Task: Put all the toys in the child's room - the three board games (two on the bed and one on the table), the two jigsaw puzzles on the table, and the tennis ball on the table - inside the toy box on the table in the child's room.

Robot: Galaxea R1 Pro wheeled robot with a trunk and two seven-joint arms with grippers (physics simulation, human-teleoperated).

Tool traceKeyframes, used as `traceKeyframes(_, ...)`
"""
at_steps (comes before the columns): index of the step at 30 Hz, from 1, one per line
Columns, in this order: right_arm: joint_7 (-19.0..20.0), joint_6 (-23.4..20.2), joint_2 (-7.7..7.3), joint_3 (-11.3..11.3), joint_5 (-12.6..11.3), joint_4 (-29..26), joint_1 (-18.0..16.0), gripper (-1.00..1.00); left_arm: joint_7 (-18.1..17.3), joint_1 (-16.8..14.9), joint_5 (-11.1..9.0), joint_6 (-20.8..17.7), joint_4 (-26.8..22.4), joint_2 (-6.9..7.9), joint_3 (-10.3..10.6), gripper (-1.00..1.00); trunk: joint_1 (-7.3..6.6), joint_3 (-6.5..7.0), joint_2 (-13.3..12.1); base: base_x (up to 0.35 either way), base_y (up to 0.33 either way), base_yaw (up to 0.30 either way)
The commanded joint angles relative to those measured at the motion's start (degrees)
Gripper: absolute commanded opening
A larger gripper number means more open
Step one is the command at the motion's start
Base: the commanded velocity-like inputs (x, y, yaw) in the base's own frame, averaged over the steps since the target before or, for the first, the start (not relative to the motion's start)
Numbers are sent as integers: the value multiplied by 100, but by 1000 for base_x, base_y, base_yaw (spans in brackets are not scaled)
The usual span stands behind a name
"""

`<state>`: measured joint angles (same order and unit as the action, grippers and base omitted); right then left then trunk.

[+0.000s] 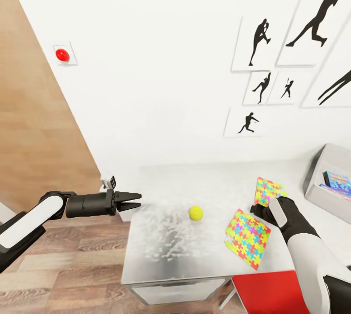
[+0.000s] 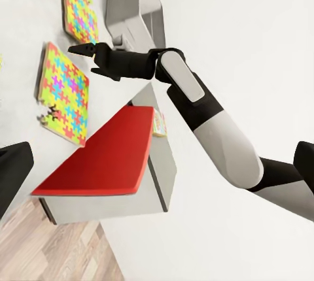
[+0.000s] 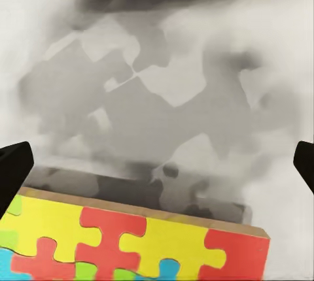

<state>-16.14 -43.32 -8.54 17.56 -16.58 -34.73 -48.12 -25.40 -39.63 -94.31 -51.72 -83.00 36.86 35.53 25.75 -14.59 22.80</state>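
Thin, stiff puzzle sheets (image 1: 247, 237) lie flat on the table (image 1: 165, 236), likely light; right gripper (image 1: 254, 208) spread wide between them, should pinch an edge.

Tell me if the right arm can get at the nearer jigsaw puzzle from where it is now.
Probably yes: the right gripper hangs between the two puzzles, beside the nearer jigsaw puzzle, with only bare table around it.
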Motion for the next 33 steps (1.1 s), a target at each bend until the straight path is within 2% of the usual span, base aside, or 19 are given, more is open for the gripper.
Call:
traceKeyframes(1,-47,-15,1,4,-60,-7,-4,100,-26,-10,0,-4,3,5,14,100,3,-12,12,-46,64,0)
traceKeyframes(7,-47,-12,1,5,-69,-7,-2,100,-26,-10,0,-4,3,11,8,100,3,-12,12,-13,113,0)
traceKeyframes(24,-47,-19,1,19,-101,-7,-4,100,-26,-10,0,-4,3,14,8,100,3,-12,12,0,5,0)
traceKeyframes(33,-47,-21,1,20,-114,-7,-1,100,-26,-10,0,-4,3,14,11,100,3,-76,12,0,0,0)
